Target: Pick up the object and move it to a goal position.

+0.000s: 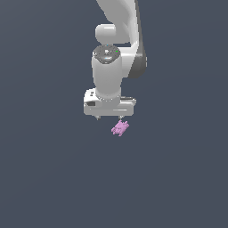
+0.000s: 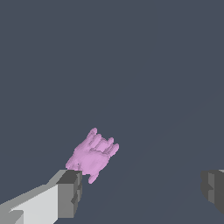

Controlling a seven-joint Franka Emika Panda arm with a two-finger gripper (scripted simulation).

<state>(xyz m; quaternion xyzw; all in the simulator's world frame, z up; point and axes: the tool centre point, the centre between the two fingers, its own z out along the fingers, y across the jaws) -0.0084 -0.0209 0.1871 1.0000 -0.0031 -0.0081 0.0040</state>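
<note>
Gripper (image 1: 109,118) spread wide, holding nothing.
Pink lumpy object (image 2: 92,155) just beside one fingertip (image 2: 70,192), outside the gap.

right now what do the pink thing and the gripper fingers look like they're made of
The pink object: matte, lumpy, perhaps soft plastic or rubber; no shine, though a render leaves this open. The gripper fingers: hard, flat-faced blocks with dull grey pads, likely plastic or metal.

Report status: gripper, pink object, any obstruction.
Gripper open, holding nothing. Pink object close beside one fingertip, not centred between the jaws. No obstruction visible.
</note>
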